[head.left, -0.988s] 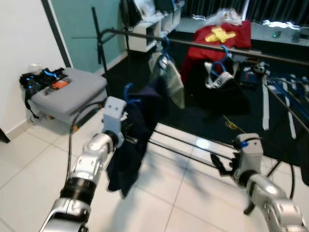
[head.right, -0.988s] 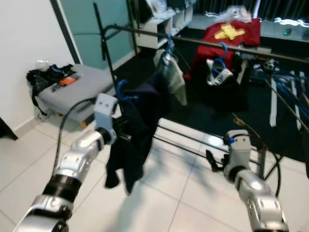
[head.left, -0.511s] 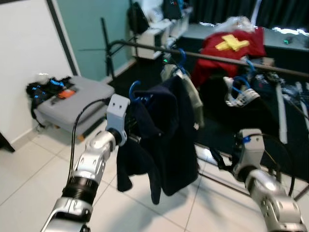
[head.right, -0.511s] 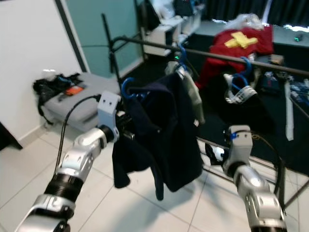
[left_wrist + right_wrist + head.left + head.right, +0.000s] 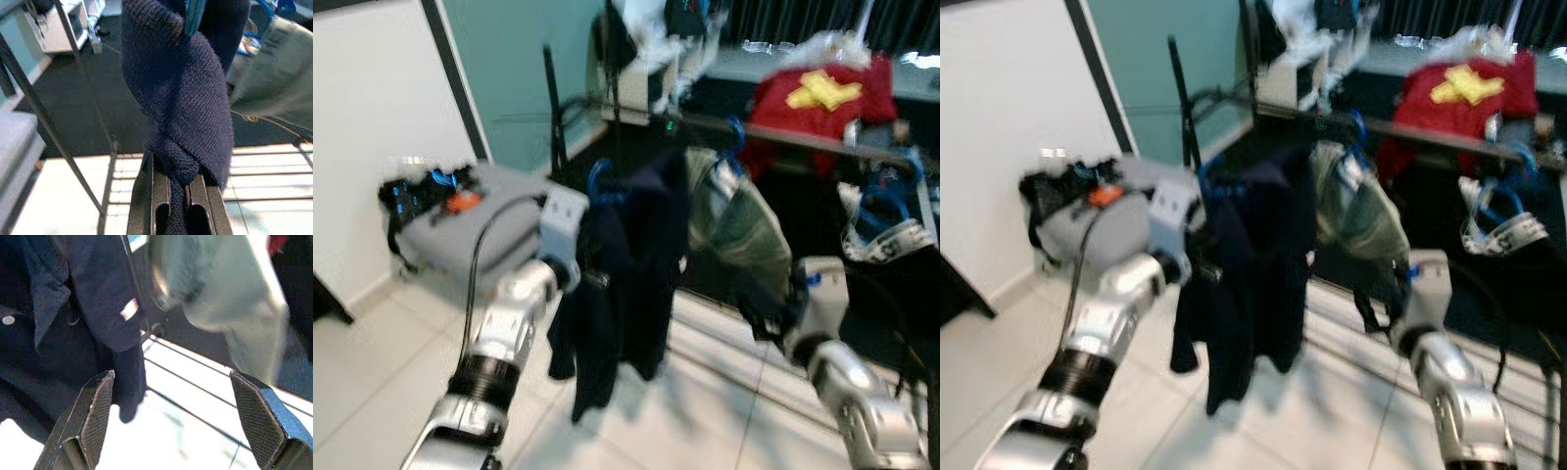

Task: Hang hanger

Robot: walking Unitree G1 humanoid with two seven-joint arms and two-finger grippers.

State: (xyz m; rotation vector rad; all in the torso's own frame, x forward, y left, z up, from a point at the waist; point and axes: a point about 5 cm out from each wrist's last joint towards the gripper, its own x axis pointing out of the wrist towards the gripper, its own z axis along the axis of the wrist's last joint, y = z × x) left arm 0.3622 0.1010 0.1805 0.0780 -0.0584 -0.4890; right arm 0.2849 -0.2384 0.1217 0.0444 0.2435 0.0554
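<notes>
Two black fingers of the left gripper [image 5: 178, 196] are clamped on a bunched fold of the navy garment [image 5: 626, 284], which hangs from a blue hanger [image 5: 599, 181] whose hook shows just above the gripper's white housing. That hook sits near the left end of the dark rack rail [image 5: 803, 137] but, as far as these blurred head views allow, it is not yet over the rail; whether it touches the rail I cannot tell. To do this step well, I judge the hook should be lifted clear above the rail, carried across it and then lowered so the open side catches, with the grip kept on the cloth until the weight is taken. The hanging cloth could snag on the pale green garment [image 5: 739, 230] already on the rail just beside it, so a spot toward the rail's left end looks safer.

Left arm: raised and reaching forward, forearm angled up toward the rail. Right gripper [image 5: 173, 423]: fingers spread wide apart, holding nothing, held low in front of the rack's lower bars [image 5: 195, 391], below the pale green garment.
</notes>
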